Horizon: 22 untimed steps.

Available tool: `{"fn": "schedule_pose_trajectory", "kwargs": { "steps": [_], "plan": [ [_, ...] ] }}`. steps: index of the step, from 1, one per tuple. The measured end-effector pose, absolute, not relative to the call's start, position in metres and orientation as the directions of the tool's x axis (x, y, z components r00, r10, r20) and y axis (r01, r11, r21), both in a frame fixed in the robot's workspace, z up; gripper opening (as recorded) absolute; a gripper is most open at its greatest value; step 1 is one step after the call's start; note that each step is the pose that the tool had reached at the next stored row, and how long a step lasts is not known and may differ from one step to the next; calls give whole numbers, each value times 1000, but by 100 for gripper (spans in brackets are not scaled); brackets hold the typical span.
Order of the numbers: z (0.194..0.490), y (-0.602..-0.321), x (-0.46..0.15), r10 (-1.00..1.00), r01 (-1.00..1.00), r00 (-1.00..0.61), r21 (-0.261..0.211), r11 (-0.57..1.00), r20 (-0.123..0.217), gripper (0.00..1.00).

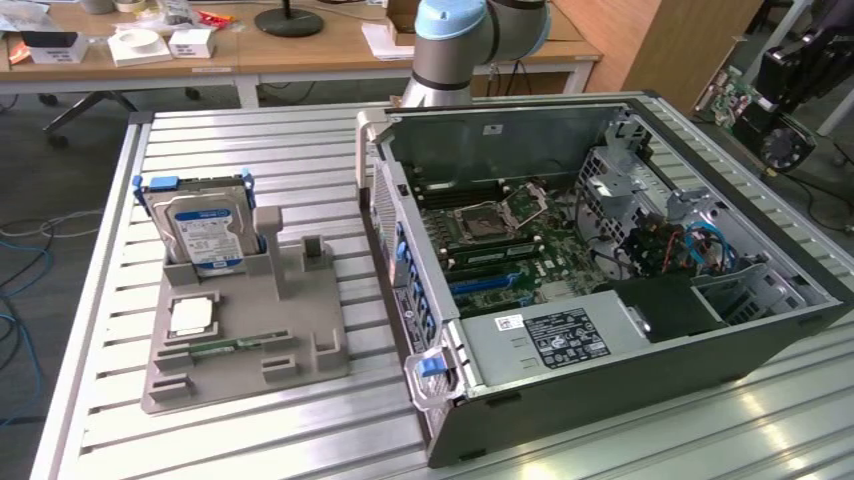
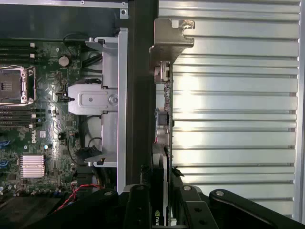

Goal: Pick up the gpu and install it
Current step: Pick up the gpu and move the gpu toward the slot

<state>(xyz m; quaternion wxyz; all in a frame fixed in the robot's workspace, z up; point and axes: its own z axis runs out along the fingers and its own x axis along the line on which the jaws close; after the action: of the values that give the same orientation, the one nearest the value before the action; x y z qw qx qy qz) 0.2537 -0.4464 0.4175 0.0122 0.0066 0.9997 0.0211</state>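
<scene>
The gpu [image 2: 163, 119] shows edge-on in the wrist view, its metal end bracket [image 2: 170, 36] at the far end. My gripper [image 2: 162, 193] is shut on it, a black finger [image 2: 138, 202] on each side of the card. Under the card lie the outer wall of the open computer case [image 2: 140, 95] and the slatted table beside it. In the exterior view the gpu [image 1: 781, 135] hangs under the gripper [image 1: 807, 60], in the air past the case's side at the exterior view's upper right. The motherboard [image 1: 507, 230] lies exposed, with blue slots [image 1: 483, 285] near its front.
On the grey fixture tray [image 1: 320, 350] at the exterior view's left stand a silver hard drive [image 1: 200, 232], a small square chip [image 1: 194, 315] and a green memory stick [image 1: 220, 347]. A drive cage [image 2: 95, 100] and cables sit inside the case. Desks stand behind the table.
</scene>
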Motion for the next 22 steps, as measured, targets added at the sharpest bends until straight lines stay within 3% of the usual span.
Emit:
{"fn": "schedule_pose_trajectory", "kwargs": {
  "steps": [22],
  "plan": [
    [417,-446,240,14,13,-1000,42,999,-24,26]
  ]
}}
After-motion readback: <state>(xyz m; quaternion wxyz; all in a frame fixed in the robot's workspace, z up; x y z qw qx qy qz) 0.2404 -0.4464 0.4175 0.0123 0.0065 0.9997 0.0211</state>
